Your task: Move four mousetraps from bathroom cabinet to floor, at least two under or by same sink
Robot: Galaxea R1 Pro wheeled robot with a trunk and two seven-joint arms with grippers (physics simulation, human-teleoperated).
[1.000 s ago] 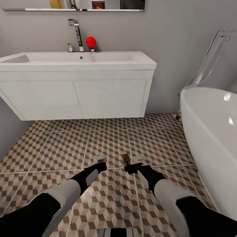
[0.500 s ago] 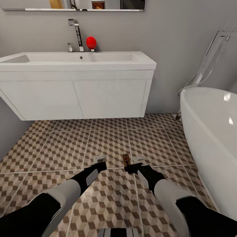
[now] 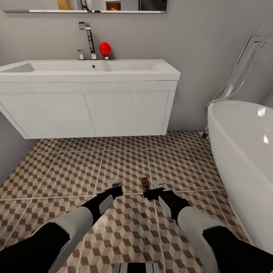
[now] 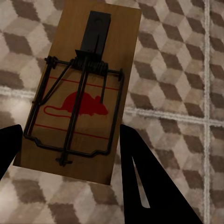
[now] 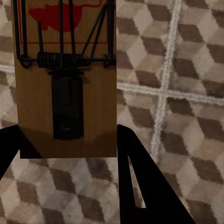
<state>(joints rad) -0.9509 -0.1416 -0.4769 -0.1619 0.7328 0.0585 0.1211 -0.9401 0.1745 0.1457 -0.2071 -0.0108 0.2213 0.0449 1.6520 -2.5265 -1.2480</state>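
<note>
My two arms reach forward over the bathroom floor [image 3: 68, 170], in front of the white wall-hung bathroom sink [image 3: 125, 110]. In the left wrist view a brown mousetrap [image 4: 88, 84] with a red mouse print sits between the dark fingers of my left gripper [image 4: 70, 135], held above the tiles. My right gripper [image 5: 67, 130] is likewise shut on a second mousetrap [image 5: 65, 70]. From the head camera the right gripper [image 3: 151, 186] holds its mousetrap [image 3: 145, 184] edge-on, with the left gripper [image 3: 115, 185] level beside it. The cabinet is in view.
A white oval bathtub [image 3: 242, 140] takes up the right side, with a chrome floor-standing filler [image 3: 242, 64] behind it. A chrome tap [image 3: 88, 38] and a red round object [image 3: 105, 48] stand on the sink's back edge. A grey wall closes off the left.
</note>
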